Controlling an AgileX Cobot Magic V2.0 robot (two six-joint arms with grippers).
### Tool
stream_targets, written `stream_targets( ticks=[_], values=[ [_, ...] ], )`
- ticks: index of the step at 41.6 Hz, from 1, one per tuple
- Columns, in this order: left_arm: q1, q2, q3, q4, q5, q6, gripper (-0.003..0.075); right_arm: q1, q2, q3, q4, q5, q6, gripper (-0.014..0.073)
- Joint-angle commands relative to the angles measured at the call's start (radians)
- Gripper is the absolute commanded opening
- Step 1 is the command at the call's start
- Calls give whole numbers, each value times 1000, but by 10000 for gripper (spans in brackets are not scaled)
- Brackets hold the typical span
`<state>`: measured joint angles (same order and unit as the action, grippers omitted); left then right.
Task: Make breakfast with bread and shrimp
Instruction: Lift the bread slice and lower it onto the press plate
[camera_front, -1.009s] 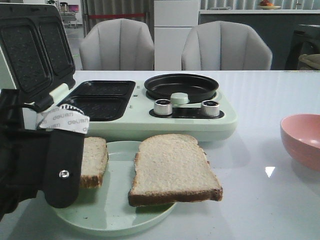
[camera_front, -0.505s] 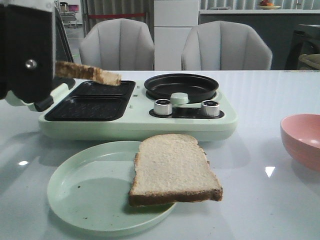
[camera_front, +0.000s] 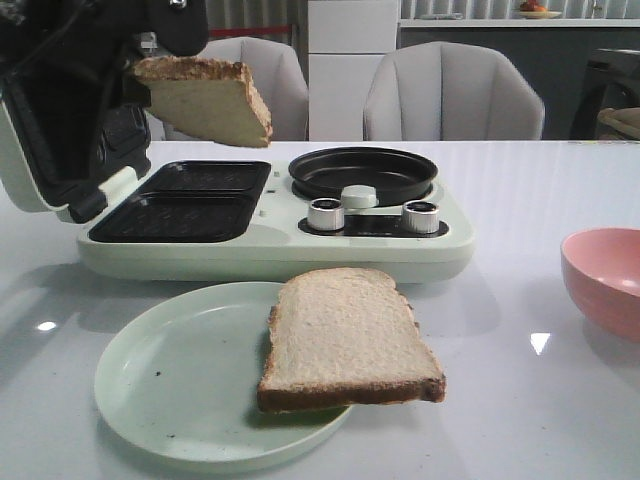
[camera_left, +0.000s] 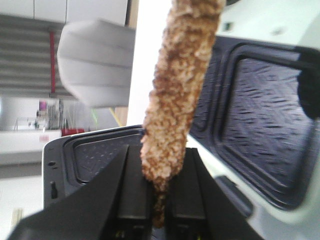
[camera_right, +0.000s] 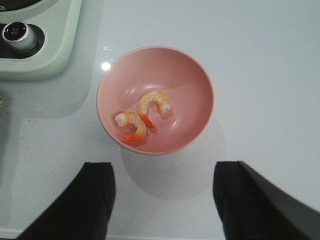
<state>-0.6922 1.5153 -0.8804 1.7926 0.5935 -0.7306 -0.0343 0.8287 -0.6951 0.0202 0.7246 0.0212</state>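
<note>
My left gripper (camera_left: 159, 200) is shut on one bread slice (camera_front: 210, 100), holding it edge-on by its crust (camera_left: 172, 105) in the air above the black sandwich plates (camera_front: 190, 200) of the green breakfast maker (camera_front: 400, 250). The other bread slice (camera_front: 345, 338) lies on the pale green plate (camera_front: 170, 390) in front, overhanging its right rim. Two shrimp (camera_right: 131, 126) (camera_right: 155, 102) lie in the pink bowl (camera_right: 195, 90), which the front view shows at the right edge (camera_front: 605, 275). My right gripper (camera_right: 162, 200) hangs open above the table beside the bowl.
The breakfast maker's lid (camera_front: 45, 140) stands open at the left, behind my left arm. A round black pan (camera_front: 362, 172) and two silver knobs (camera_front: 325, 214) (camera_front: 421, 216) sit on its right half. Two grey chairs (camera_front: 450, 95) stand beyond the table.
My left gripper lifted one bread slice off the green plate and carried it up and back over the sandwich plates. The slice has turned from flat to hanging. The second slice stayed put.
</note>
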Motion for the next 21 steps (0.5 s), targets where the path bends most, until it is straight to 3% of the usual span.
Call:
stream_targets(
  ticks=[1,10,21],
  values=[
    [55,54,-139,67,38,-15,101,0,-3,-35,4,-60,-6,531],
    [139,227,-338,67,38,-14,101,0,-3,-35,4,-60,-6,531],
    [207,382,-474,67,-16,-14,101,0,-3,-35,4,-60,-6,531]
  ],
)
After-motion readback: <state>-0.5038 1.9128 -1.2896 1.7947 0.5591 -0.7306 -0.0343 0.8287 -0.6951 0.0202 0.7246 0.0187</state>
